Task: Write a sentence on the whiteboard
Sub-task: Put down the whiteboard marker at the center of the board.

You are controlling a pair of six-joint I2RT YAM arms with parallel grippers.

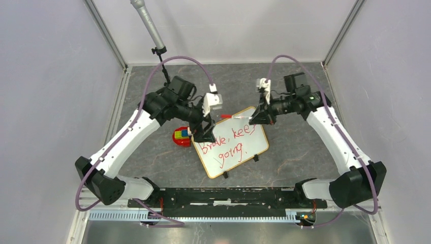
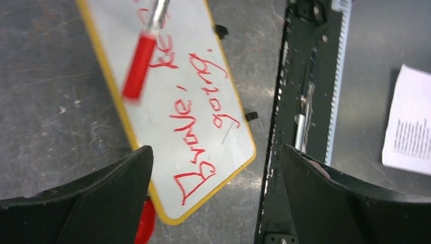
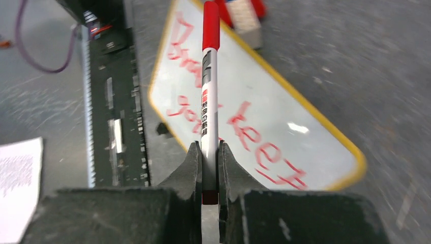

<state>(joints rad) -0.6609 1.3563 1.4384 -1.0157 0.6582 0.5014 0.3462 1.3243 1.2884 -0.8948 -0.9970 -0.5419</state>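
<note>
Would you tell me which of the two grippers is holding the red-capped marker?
The right gripper, shut on the marker; the left gripper stands wide open and empty.

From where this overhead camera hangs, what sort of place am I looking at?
Probably a robotics lab's enclosed test cell: pale plain walls box in a grey mottled tabletop, two white-and-black robot arms are mounted at a black base rail, and a wood-framed whiteboard lies between them.
</note>
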